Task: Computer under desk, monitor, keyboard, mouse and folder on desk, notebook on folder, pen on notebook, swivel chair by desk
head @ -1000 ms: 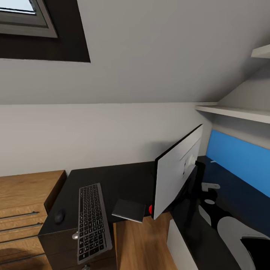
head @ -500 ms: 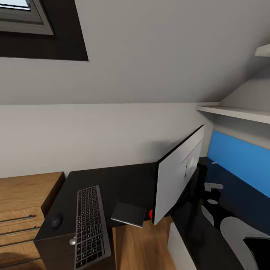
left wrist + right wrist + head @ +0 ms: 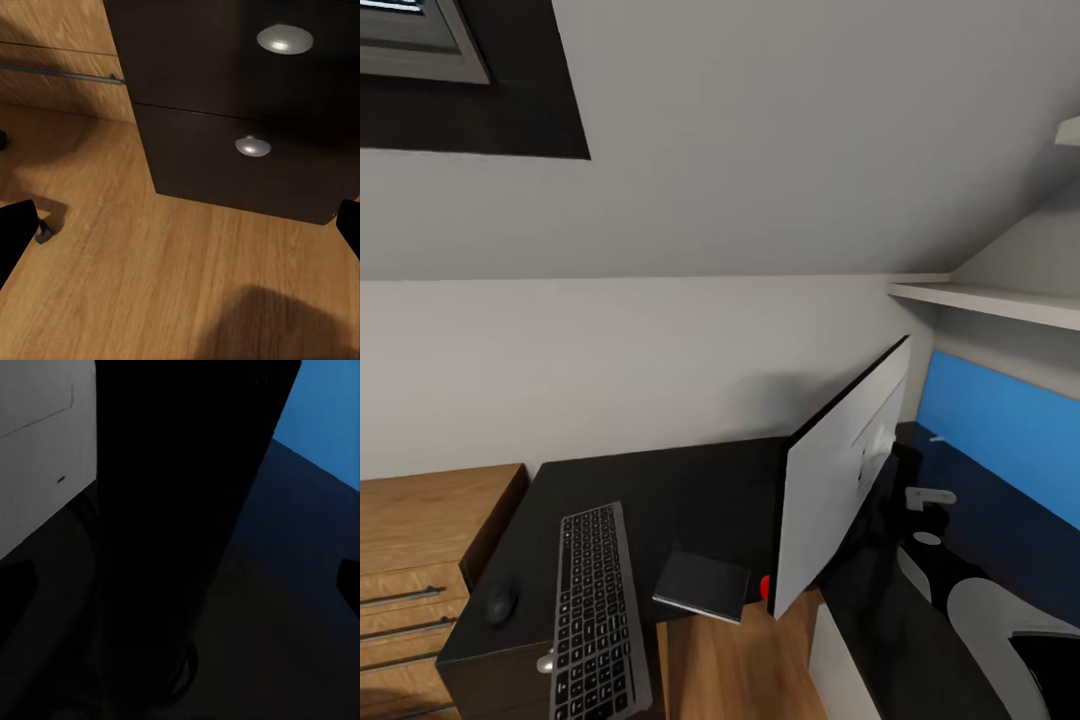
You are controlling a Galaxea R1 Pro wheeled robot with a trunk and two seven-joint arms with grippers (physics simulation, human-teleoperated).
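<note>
In the head view a grey keyboard (image 3: pixel 595 610) lies on the black desk (image 3: pixel 680 490), its near end past the front edge. A dark mouse (image 3: pixel 500 602) sits left of it. A thin dark book (image 3: pixel 702 585), notebook or folder I cannot tell, lies right of the keyboard. The monitor (image 3: pixel 840 480) stands tilted at the desk's right end, its white back toward me, with a small red thing (image 3: pixel 765 587) at its lower corner. My left gripper (image 3: pixel 180 225) is open over the wood floor before the desk's drawers (image 3: pixel 247 142). My right gripper (image 3: pixel 180 585) is open beside a tall black shape.
A wooden dresser (image 3: pixel 420 520) stands left of the desk. To the right runs a second black surface (image 3: pixel 970 520) with a blue back panel (image 3: pixel 1000 430) and a white shelf (image 3: pixel 990 300) above. A sloped ceiling with a window (image 3: pixel 420 40) hangs overhead.
The whole head view has shifted: the keyboard and mouse slide down-left and the monitor a little right, so the camera has moved. Nothing on the desk has changed place.
</note>
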